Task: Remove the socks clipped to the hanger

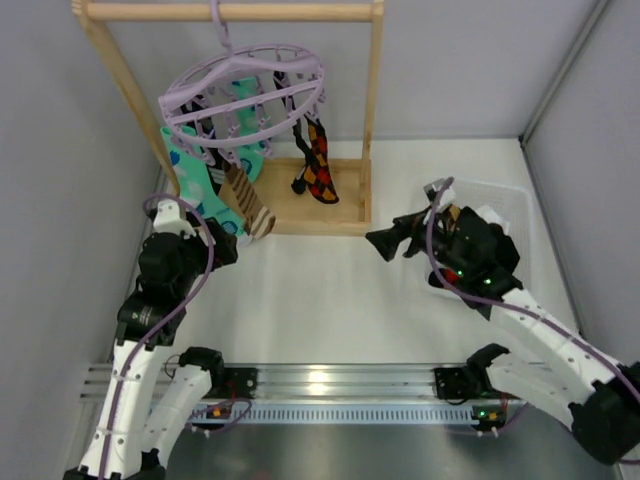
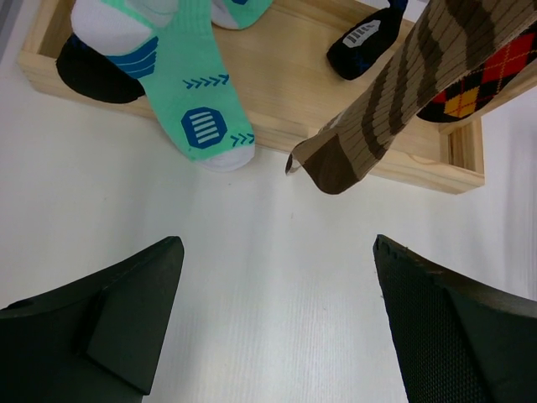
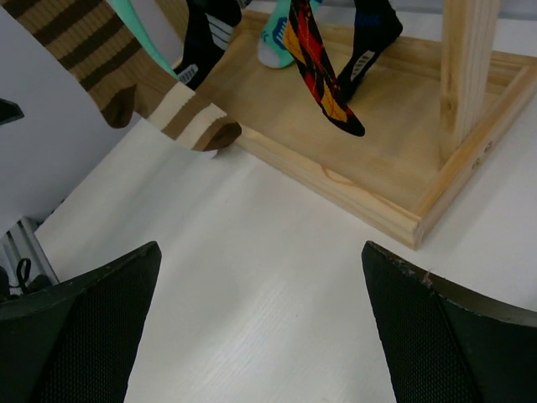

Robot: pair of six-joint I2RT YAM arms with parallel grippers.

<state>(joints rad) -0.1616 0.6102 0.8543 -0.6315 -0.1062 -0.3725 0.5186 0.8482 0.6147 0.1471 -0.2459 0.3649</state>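
Left gripper (image 2: 277, 242) short of socks (image 2: 197, 109)

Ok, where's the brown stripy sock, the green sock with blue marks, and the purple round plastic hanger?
brown striped sock (image 2: 403, 92), left wrist view, on its striped leg.
teal sock with blue marks (image 2: 197, 92), left wrist view, on its foot.
pale lilac round plastic hanger (image 1: 280, 47), top external view, on its outer ring.

**Open table in front, rack crowding the back**

I see the bare white tabletop (image 1: 320, 300) lying open up to the light wooden rack frame (image 1: 372, 120); its raised base lip (image 3: 336, 189) and right wooden post (image 3: 468, 67) bar low entry; the brown striped sock (image 1: 248, 205) dangles across that lip; a clear plastic bin (image 1: 505, 200) takes the right side.
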